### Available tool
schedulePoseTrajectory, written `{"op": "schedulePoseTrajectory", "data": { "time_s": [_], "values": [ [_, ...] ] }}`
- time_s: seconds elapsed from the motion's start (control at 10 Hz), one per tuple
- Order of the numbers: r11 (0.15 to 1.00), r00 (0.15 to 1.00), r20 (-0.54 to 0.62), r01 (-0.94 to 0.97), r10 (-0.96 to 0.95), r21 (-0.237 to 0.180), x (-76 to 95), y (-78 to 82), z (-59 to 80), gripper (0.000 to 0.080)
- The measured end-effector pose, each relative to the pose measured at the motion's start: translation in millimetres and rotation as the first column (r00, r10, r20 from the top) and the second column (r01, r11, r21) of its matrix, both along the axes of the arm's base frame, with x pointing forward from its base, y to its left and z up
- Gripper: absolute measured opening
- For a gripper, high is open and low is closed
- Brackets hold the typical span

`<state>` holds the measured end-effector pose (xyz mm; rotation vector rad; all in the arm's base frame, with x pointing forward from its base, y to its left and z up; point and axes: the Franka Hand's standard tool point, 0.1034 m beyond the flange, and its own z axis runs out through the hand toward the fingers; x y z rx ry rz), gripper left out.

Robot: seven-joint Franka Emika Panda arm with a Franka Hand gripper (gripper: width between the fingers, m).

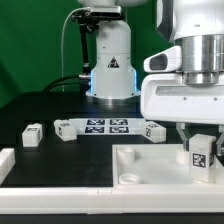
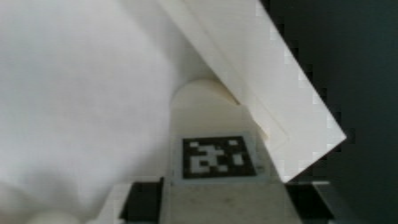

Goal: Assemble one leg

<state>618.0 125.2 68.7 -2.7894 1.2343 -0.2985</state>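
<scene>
The bench (image 1: 40,108) is a dark surface that fills the scene, and the robot's white base stands at its far edge. In the exterior view the arm's bulky white wrist housing comes down on that view's right, over the large white square tray (image 1: 150,168) lying in the foreground. A socket hole shows at the tray's near corner on the exterior view's left. A white rail piece (image 1: 8,165) sits at the left edge of that view, well apart from the tray.

Beyond the tray, the marker board (image 1: 105,126) lies flat on the bench with several black-and-white tags on it. A small white tagged block (image 1: 33,135) rests on the bench to the exterior view's left of the board.

The gripper (image 1: 199,146) hangs over the tray's corner on the exterior view's right, its two dark fingers (image 2: 141,200) pinching the leg (image 1: 199,155) from both sides. The leg stands upright with its square tag facing the exterior camera. In the wrist view the leg (image 2: 217,140) lies between the fingers above the tray's white surface, close to the tray's raised edge. Whether the leg's lower end touches the tray cannot be told.
</scene>
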Motion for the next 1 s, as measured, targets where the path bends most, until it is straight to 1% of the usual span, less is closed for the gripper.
{"op": "schedulePoseTrajectory", "data": {
  "time_s": [0.2,0.3,0.4,0.6,0.7,0.8,0.9,1.0],
  "values": [
    [0.971,0.972,0.004,0.234,-0.235,0.038,0.2,0.8,-0.1,0.0291],
    [0.949,0.95,0.003,0.31,-0.311,0.056,0.4,0.7,0.1,0.0291],
    [0.933,0.935,0.0,0.353,-0.354,0.07,0.6,0.7,0.4,0.0291],
    [0.953,0.955,0.004,0.297,-0.298,0.058,0.6,0.9,0.4,0.0292],
    [0.957,0.959,0.005,0.284,-0.285,0.056,0.9,1.0,0.6,0.0485],
    [0.983,0.983,0.01,0.183,-0.184,0.031,1.1,0.6,0.7,0.0485],
    [1.0,1.0,0.011,0.024,-0.024,-0.006,1.2,0.4,0.9,0.0613],
    [0.996,0.996,0.008,-0.086,0.086,-0.029,1.0,2.2,1.2,0.0638]
  ]
}}
